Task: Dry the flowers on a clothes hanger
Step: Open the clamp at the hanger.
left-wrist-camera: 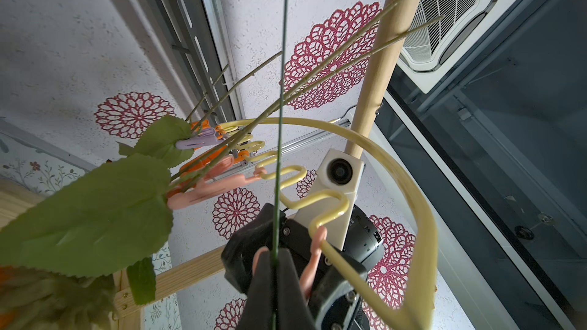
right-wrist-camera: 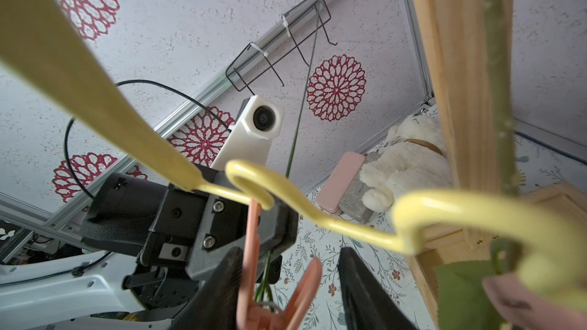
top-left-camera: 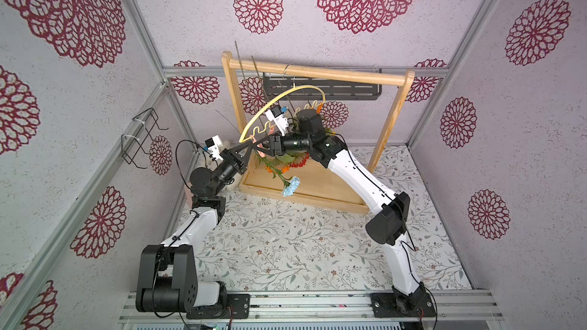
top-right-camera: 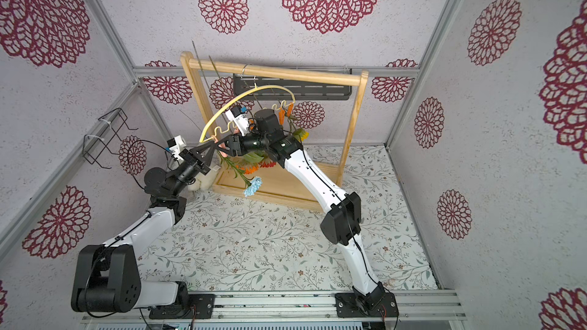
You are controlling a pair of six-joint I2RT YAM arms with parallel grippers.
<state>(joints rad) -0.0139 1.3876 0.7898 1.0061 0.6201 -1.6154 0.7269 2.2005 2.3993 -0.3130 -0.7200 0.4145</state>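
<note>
Left gripper, in a top view, meets the right gripper at the left end of the clothes hanger. Left wrist: it's clamped on a flower's thin stem. Right wrist: jaws stand apart around the pink clothespin; squeeze it wide before you feed the stem in.

The clothes hanger is pale yellow, its clothespins pink, orange and lilac. Maroon rosettes pattern the pale walls; a leafy floral print covers the table.
</note>
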